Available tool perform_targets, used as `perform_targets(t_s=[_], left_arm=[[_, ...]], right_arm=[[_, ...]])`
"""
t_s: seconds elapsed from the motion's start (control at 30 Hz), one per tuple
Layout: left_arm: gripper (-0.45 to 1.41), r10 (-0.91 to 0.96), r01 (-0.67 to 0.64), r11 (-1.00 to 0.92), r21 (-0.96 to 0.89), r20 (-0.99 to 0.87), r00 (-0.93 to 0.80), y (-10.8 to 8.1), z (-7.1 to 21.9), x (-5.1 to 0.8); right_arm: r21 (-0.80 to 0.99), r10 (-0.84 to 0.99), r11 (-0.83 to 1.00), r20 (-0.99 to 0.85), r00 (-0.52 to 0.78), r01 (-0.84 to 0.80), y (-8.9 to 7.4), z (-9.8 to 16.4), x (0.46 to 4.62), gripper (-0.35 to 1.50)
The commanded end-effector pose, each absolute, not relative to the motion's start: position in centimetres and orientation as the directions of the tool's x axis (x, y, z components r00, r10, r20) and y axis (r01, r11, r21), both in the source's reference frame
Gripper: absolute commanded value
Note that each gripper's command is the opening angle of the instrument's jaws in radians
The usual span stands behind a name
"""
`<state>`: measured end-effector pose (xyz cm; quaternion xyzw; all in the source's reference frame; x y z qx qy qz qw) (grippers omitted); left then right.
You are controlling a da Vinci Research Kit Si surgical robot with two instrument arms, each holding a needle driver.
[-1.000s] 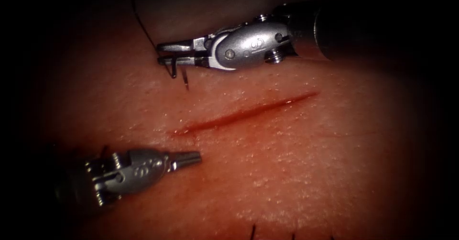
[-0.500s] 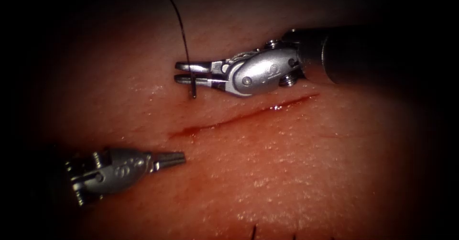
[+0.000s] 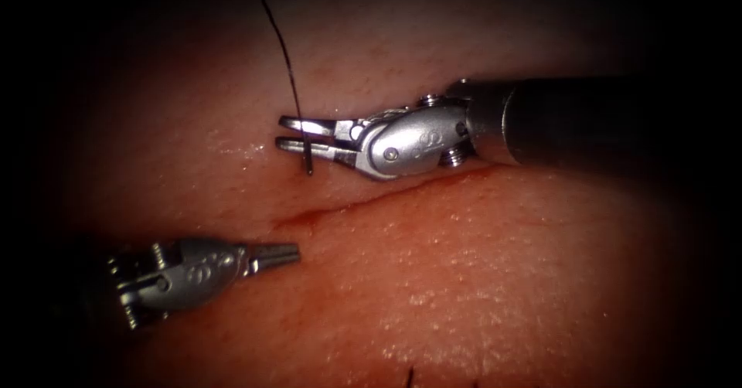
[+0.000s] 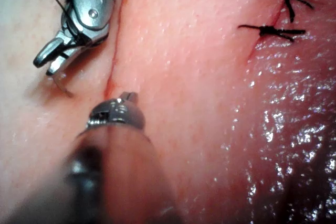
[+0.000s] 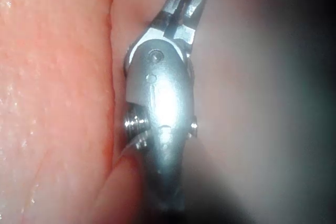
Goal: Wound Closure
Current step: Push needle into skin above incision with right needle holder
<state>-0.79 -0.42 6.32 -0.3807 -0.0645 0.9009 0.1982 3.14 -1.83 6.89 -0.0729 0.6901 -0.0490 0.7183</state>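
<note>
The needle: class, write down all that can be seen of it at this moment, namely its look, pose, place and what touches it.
The needle is a thin, dark, curved piece of metal, held crosswise in the right tool, whose jaws are shut on it. A short length hangs below the jaws towards the tissue, above the cut. Whether its tip touches the tissue cannot be told. Dark thread runs upward from the jaws. The left tool, shut, holds nothing.

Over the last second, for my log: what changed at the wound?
The right tool, gripping the needle, moved down toward the cut; the left tool, holding nothing, drew back leftward. The needle's tip stays pointed down above the tissue, thread trailing upward.
</note>
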Motion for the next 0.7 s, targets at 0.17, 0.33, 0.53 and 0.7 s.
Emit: perform_targets(t_s=[0.17, 0.33, 0.53, 0.7], left_arm=[[-0.43, 0.411, -0.312, -0.911, -0.27, -0.659, -0.629, -0.39, 6.39, -0.83], [-0.43, 0.411, -0.313, -0.911, -0.268, -0.658, -0.631, -0.38, 6.4, -0.83], [-0.45, 0.411, -0.314, -0.911, -0.268, -0.658, -0.631, -0.39, 6.41, -0.83], [-0.45, 0.411, -0.314, -0.911, -0.267, -0.658, -0.631, -0.39, 6.41, -0.83]], right_arm=[[-0.172, -0.174, 0.985, -0.982, 0.076, 0.021, -1.87, 6.96, 3.14, -0.35], [-0.175, -0.18, 0.983, -0.979, 0.097, 0.062, -1.94, 6.99, 3.12, -0.35], [-0.184, -0.196, 0.977, -0.973, 0.12, 0.106, -2.01, 7.04, 3.06, -0.35], [-0.208, -0.228, 0.968, -0.963, 0.142, 0.139, -2.05, 7.09, 3.02, -0.35]])
